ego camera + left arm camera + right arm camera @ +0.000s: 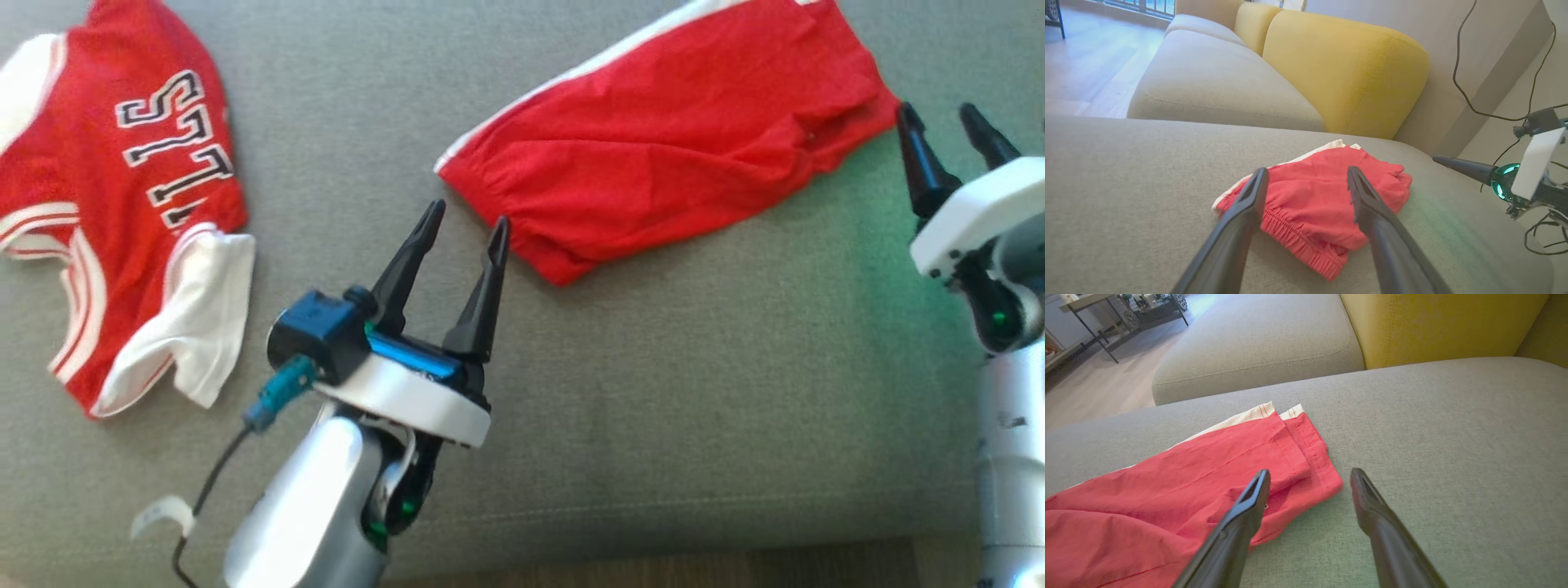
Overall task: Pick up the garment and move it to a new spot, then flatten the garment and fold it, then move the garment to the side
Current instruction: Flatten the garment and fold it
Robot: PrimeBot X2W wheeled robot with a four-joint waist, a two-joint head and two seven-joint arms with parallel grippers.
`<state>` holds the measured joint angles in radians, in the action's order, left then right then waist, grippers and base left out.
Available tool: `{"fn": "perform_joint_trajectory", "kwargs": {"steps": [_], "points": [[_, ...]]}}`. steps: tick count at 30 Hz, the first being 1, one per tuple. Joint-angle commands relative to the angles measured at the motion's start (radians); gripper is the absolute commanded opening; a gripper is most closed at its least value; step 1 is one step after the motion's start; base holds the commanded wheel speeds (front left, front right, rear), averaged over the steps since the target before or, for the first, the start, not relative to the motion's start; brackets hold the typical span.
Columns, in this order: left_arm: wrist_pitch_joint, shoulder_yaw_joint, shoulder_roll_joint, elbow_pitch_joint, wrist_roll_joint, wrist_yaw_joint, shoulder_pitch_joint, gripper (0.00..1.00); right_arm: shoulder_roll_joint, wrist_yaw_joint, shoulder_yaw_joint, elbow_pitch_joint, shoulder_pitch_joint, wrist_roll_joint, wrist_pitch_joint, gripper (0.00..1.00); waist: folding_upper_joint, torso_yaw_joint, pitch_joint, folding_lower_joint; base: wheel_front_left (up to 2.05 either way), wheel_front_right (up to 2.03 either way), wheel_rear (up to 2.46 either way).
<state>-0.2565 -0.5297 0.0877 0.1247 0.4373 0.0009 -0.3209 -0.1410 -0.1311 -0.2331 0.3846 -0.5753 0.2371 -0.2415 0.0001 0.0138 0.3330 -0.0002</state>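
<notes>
- Red shorts (669, 139) are lying across the upper right of the head view on the grey sofa cushion (653, 392), apparently doubled lengthwise. A red jersey (106, 204) is lying apart at the left edge.
- Left pincer (468, 214) is standing wide open and holding nothing, with its tips at the waistband end; I cannot tell whether they are touching it.
- Right pincer (939, 113) is likewise gaping and empty, just beside the leg-hem corner.
- Judgement: the cloth is thin, light and limp, so it is likely to sag and slide on itself. The best hold is pinching both layers at the waistband and hem corners.
- Left wrist view is showing the gathered elastic waistband (1298, 241) and a yellow backrest (1347, 69).
- Right wrist view is showing two stitched hems (1306, 453) with white stripe ends, which the head view is cropping.
</notes>
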Motion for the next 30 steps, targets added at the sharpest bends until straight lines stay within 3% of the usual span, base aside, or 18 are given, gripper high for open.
{"fn": "perform_joint_trajectory", "kwargs": {"steps": [1, 12, 22, 24, 25, 27, 28, 30], "points": [[-0.005, 0.037, 0.002, -0.049, -0.025, 0.007, 0.01, 1.0, -0.007, 0.0, 0.007, -0.03, -0.011, -0.009, -0.007, 1.0, -0.0001, 0.022, -0.017, 0.0002, 0.0, 0.0, 0.0], [-0.005, 0.05, -0.02, -0.16, -0.112, -0.005, 0.09, 1.0, -0.079, 0.0, -0.114, 0.19, -0.15, -0.142, -0.034, 1.0, -0.0001, 0.171, 0.012, 0.0002, 0.0, 0.0, 0.0], [-0.005, 0.044, -0.032, -0.178, -0.152, -0.014, 0.1, 1.0, -0.084, 0.0, -0.182, 0.345, -0.246, -0.24, -0.006, 0.98, -0.0001, 0.227, 0.038, 0.0002, 0.0, 0.0, 0.0], [-0.005, 0.043, -0.034, -0.181, -0.156, -0.015, 0.102, 1.0, -0.083, 0.0, -0.199, 0.373, -0.255, -0.265, 0.002, 0.86, -0.0001, 0.231, 0.039, 0.0002, 0.0, 0.0, 0.0], [-0.005, 0.042, -0.034, -0.181, -0.157, -0.015, 0.103, 1.0, -0.082, 0.0, -0.209, 0.387, -0.258, -0.277, 0.005, 0.76, -0.0001, 0.232, 0.039, 0.0002, 0.0, 0.0, 0.0], [-0.005, 0.044, -0.035, -0.181, -0.16, -0.015, 0.103, 1.0, -0.079, 0.0, -0.22, 0.41, -0.265, -0.295, 0.017, 0.3, -0.0001, 0.232, 0.039, 0.0002, 0.0, 0.0, 0.0], [-0.005, 0.046, -0.035, -0.181, -0.161, -0.014, 0.103, 1.0, -0.076, 0.0, -0.224, 0.421, -0.269, -0.301, 0.023, 0.02, -0.0001, 0.231, 0.038, 0.0002, 0.0, 0.0, 0.0], [-0.005, 0.052, -0.036, -0.182, -0.168, -0.012, 0.102, 1.0, -0.072, 0.0, -0.228, 0.436, -0.278, -0.307, 0.039, 0.0, -0.0001, 0.224, 0.036, 0.0002, 0.0, 0.0, 0.0]]}}
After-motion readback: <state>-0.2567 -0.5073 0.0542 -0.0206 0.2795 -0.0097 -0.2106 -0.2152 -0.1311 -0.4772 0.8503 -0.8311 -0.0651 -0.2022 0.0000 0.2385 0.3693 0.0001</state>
